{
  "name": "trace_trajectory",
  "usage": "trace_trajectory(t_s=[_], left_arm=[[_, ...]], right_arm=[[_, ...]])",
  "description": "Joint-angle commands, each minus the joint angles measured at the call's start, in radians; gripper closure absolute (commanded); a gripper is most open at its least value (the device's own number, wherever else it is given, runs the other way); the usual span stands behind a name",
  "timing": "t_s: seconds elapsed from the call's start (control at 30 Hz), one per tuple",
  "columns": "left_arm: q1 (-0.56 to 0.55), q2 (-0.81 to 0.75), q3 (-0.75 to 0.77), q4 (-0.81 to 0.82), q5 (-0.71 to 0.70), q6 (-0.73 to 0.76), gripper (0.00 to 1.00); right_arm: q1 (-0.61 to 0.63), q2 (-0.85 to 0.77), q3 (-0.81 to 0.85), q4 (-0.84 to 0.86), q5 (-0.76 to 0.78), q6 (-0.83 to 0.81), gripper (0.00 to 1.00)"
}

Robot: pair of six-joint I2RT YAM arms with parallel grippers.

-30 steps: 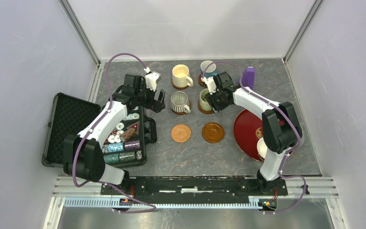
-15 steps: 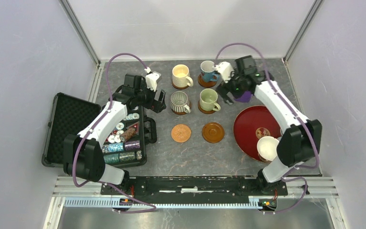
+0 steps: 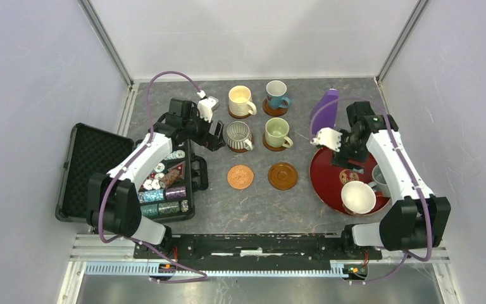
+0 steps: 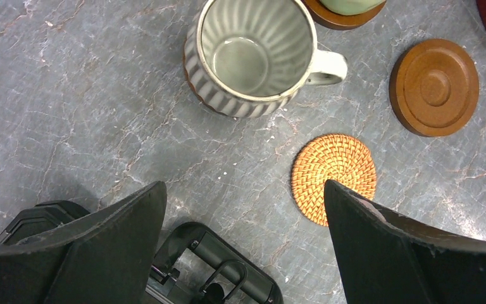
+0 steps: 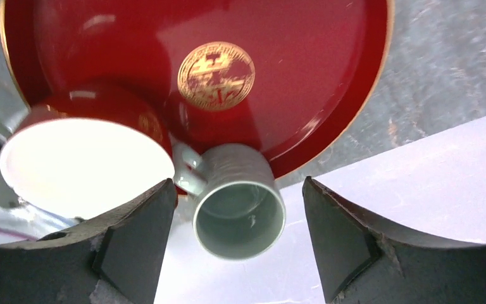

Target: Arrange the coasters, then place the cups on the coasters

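Brown coaster (image 3: 283, 176) and orange woven coaster (image 3: 240, 177) lay bare mid-desk (image 3: 253, 209) in top view. Four cups (image 3: 241, 101) behind sat on coasters. Red tray (image 3: 326, 180), right, carried white cup (image 3: 358, 197).
Left wrist: left jaws wide apart, empty, near striped cup (image 4: 253, 54).
Right wrist: right jaws apart, empty, over grey cup (image 5: 239, 201) at tray rim.

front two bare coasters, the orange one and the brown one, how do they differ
The orange coaster is woven, with a coiled basket texture; the brown coaster is smooth wood. The orange coaster looks flat across; the brown coaster has a raised rim and centre ring. The orange one is lighter than the brown one. Both are round, lie flat and have nothing on them.
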Motion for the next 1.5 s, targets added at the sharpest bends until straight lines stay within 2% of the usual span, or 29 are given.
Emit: trace_trajectory(t_s=[0.0,0.13,0.3,0.4,0.5,0.93,1.47], left_arm=[[-0.006,-0.012,0.006,0.052,0.040,-0.006,0.00],[-0.007,-0.032,-0.014,0.058,0.033,-0.005,0.00],[-0.006,-0.040,-0.031,0.061,0.036,-0.010,0.00],[-0.007,-0.037,-0.031,0.069,0.030,-0.014,0.00],[-0.006,-0.029,-0.026,0.077,0.029,-0.022,0.00],[-0.007,0.004,0.014,0.092,0.019,-0.046,0.00],[-0.008,0.025,0.035,0.103,-0.002,-0.094,0.00]], right_arm=[[-0.014,-0.003,-0.034,-0.078,0.124,-0.176,0.21],[-0.014,0.004,-0.049,-0.081,0.176,-0.250,0.28],[-0.027,-0.029,-0.102,-0.082,0.210,-0.433,0.41],[-0.032,-0.080,-0.168,-0.082,0.208,-0.546,0.43],[-0.034,-0.094,-0.204,-0.082,0.215,-0.589,0.46],[-0.088,-0.080,-0.256,-0.083,0.227,-0.694,0.50],[-0.113,-0.046,-0.302,-0.059,0.185,-0.748,0.52]])
